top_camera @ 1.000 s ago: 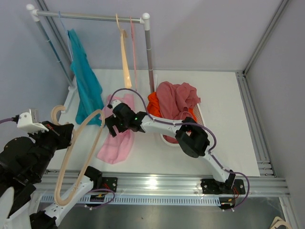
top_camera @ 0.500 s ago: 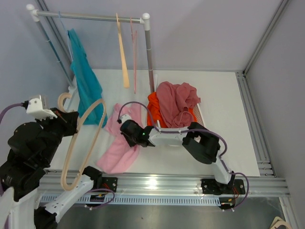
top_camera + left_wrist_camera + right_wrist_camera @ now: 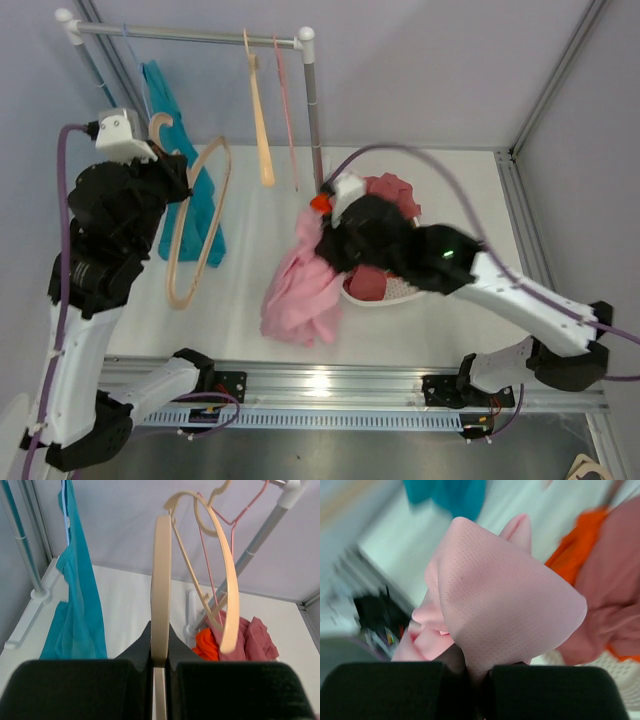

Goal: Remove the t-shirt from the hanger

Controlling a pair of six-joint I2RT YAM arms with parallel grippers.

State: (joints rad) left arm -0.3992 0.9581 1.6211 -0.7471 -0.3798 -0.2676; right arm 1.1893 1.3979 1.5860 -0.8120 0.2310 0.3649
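Lifted off the tabletop [image 3: 450, 200] since a second ago, the pink mesh t-shirt [image 3: 300, 290] hangs bunched from the right fingers [image 3: 330, 235], pinched tight, beside the white basket [image 3: 385, 298]. Toward the left edge, the left fingers [image 3: 175, 180] clamp the smooth, curved beige hanger [image 3: 160, 580].

Right claw [image 3: 477, 674] has hoisted the pink t-shirt [image 3: 505, 610] up; left claw [image 3: 160, 662] raised the hanger [image 3: 161, 580].
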